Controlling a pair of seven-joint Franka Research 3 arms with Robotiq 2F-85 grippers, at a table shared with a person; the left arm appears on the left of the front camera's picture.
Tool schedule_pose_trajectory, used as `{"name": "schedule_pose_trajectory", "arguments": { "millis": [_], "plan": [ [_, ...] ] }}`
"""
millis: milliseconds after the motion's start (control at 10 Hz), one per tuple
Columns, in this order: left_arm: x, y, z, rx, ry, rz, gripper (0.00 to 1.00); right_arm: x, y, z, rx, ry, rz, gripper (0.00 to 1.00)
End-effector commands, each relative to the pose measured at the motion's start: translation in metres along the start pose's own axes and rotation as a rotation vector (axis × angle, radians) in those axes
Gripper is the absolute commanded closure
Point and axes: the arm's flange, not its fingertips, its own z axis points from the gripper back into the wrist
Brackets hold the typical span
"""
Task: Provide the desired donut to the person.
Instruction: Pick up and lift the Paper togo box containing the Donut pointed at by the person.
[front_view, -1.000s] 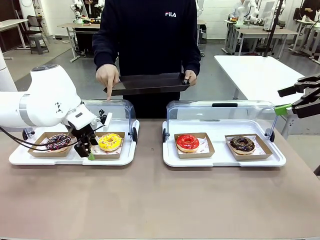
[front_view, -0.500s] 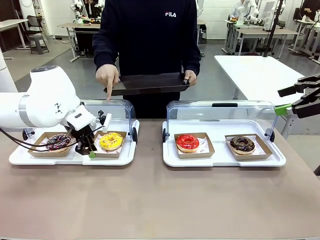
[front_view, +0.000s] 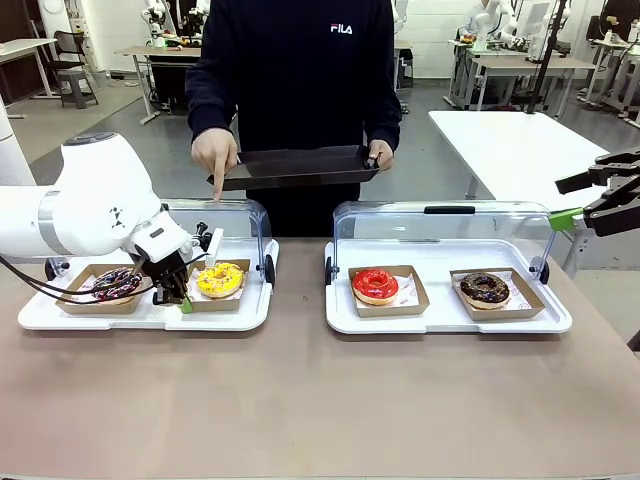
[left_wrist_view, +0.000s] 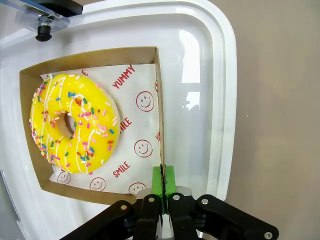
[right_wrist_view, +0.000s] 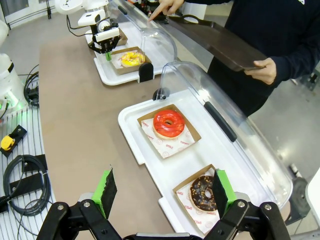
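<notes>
Person (front_view: 300, 80) cut off above the shoulders, dark sprinkled donut (front_view: 115, 283) partly behind left arm (front_view: 95, 195)

The yellow sprinkled donut (front_view: 220, 280) lies flat in its cardboard tray (front_view: 226, 308); the person (front_view: 300, 90), in a dark sweatshirt, stands opposite with one finger pointing down.

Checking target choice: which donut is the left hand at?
The yellow donut: the left hand is shut on its box; purple-streaked, red and brown ones lie apart.

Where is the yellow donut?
Front view: the yellow donut sits in its box on the left tray, just right of the left gripper, which pinches the box's edge.
</notes>
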Motion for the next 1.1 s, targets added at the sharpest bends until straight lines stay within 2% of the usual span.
{"name": "schedule_pose_trajectory", "arguments": {
  "millis": [0, 300, 400, 600, 1000],
  "plan": [
    [-0.002, -0.009, 0.011, 0.014, -0.029, -0.037, 1.00, 0.000, -0.002, -0.003, 0.009, -0.013, -0.005, 0.00],
    [0.004, -0.048, 0.067, 0.030, -0.075, -0.096, 1.00, 0.000, -0.002, -0.003, 0.009, -0.013, -0.005, 0.00],
    [0.004, -0.068, 0.084, 0.047, -0.034, -0.091, 1.00, 0.000, -0.002, -0.003, 0.009, -0.013, -0.005, 0.00],
    [-0.001, -0.109, 0.107, 0.057, -0.044, -0.106, 1.00, 0.000, -0.002, -0.003, 0.009, -0.013, -0.005, 0.00],
    [-0.021, -0.179, 0.178, 0.220, -0.046, -0.131, 1.00, 0.000, -0.002, -0.003, 0.009, -0.013, -0.005, 0.00]
  ]
}}
